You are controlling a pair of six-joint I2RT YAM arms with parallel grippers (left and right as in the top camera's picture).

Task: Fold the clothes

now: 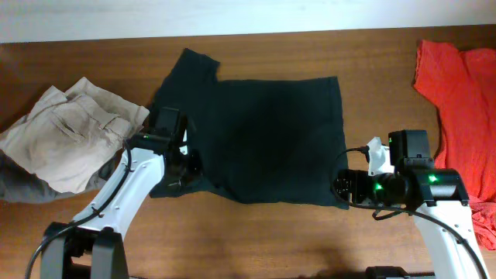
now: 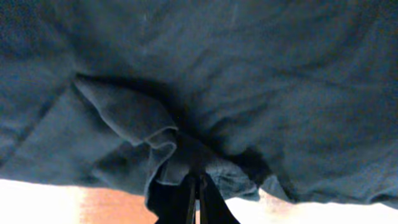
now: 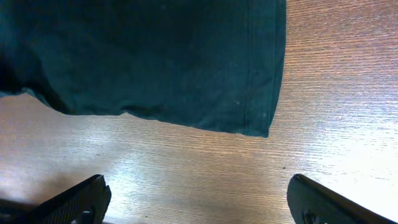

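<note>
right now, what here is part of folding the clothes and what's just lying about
In the job:
black T-shirt
left gripper, shut on its edge
right gripper, open, near its corner

Lying about:
beige trousers
red garment

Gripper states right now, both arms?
Left gripper: shut on the plain black cotton T-shirt.
Right gripper: open, holding nothing.

Left wrist: the black T-shirt (image 2: 249,81) overruns the top and both side edges. Of the left gripper (image 2: 198,196) only the finger ends show, at the bottom edge, apparently pinching a fold. Overhead: those ends lie concealed under the wrist housing. The red garment (image 1: 457,93) and beige trousers (image 1: 62,139) are cropped at the sides. Right wrist: the right gripper (image 3: 199,190) fingers are cut by the bottom edge.
</note>
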